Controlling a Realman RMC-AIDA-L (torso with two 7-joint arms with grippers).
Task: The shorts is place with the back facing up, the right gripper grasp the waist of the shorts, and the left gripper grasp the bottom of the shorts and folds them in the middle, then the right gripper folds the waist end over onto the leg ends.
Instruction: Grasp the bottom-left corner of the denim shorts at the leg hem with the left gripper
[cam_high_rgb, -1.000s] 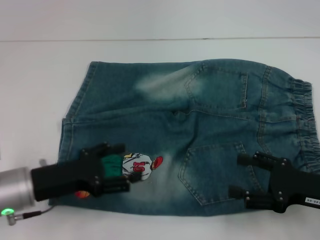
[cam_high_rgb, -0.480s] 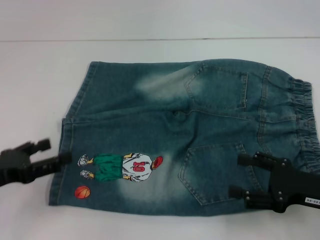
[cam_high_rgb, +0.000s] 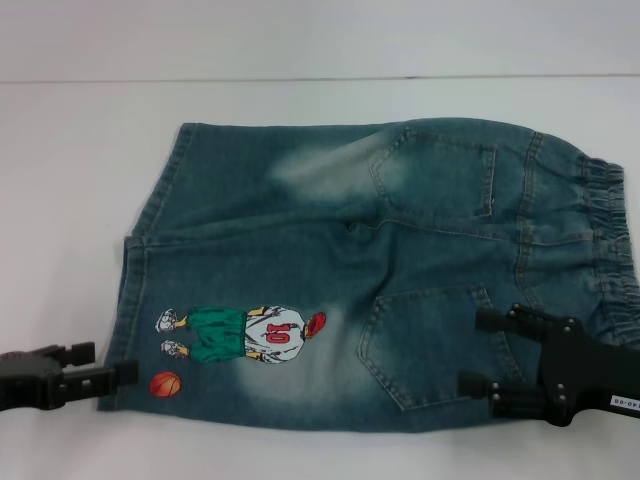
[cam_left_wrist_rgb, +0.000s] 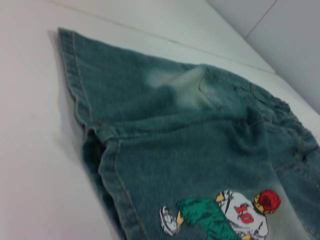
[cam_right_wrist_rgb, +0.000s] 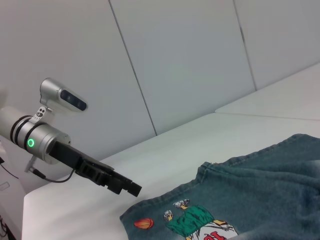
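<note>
The denim shorts (cam_high_rgb: 380, 270) lie flat on the white table, back pockets up, with the elastic waist (cam_high_rgb: 610, 230) at the right and the leg ends (cam_high_rgb: 135, 290) at the left. A basketball-player print (cam_high_rgb: 250, 335) marks the near leg. My left gripper (cam_high_rgb: 115, 362) is open just off the near leg's hem corner, low over the table. My right gripper (cam_high_rgb: 469, 352) is open above the near back pocket, short of the waistband. The left wrist view shows the leg hems (cam_left_wrist_rgb: 100, 145) and the print (cam_left_wrist_rgb: 235, 215). In the right wrist view, the left gripper (cam_right_wrist_rgb: 125, 186) is beside the hem.
The white table (cam_high_rgb: 300, 110) runs bare around the shorts, its far edge (cam_high_rgb: 320, 78) meeting a grey panelled wall (cam_right_wrist_rgb: 190, 60). A narrow strip of table lies between the shorts and the front edge.
My left gripper has pulled back to the left, from above the player print to just off the near leg's hem, uncovering the print. The right gripper and the shorts have not moved.
</note>
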